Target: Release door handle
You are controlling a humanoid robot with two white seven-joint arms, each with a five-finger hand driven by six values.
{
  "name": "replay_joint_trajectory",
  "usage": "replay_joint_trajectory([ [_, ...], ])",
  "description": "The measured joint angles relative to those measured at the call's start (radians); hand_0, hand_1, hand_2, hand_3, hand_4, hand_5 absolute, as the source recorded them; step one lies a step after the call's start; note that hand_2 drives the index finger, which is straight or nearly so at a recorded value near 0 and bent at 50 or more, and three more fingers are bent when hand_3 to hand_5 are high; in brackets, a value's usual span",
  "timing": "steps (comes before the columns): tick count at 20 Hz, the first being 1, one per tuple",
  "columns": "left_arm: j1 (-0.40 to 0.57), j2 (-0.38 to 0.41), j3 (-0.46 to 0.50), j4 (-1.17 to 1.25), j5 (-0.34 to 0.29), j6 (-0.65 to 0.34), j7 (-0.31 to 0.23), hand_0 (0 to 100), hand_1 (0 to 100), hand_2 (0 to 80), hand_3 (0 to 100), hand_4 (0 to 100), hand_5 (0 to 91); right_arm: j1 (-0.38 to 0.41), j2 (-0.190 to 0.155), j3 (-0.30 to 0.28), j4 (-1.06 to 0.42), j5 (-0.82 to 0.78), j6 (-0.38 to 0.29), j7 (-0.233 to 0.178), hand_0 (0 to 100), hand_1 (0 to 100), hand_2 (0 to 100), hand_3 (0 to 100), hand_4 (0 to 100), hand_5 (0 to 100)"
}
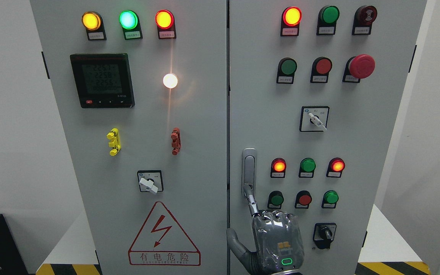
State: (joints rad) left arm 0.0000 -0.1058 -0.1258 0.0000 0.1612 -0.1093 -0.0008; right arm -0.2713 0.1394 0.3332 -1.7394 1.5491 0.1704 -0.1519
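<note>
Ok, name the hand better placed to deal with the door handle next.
Right. The right hand comes up from the bottom edge, right of the middle, and reaches the lower end of the door handle. The left hand is out of view.

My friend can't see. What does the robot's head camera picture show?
A robot hand reaches up with one finger touching the bottom of a silver door handle on a grey cabinet covered in glowing lights, buttons and switches.
</note>
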Motion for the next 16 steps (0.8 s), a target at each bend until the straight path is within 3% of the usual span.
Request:
replay_joint_trajectory([
  [16,0.0,0.0,0.0,0.0,0.0,0.0,0.0,12,56,0.0,0,0,0.0,-0.005,0.0,-0.005,0.027,0.005,0.0,0.0,32,29,2,100,100,100],
])
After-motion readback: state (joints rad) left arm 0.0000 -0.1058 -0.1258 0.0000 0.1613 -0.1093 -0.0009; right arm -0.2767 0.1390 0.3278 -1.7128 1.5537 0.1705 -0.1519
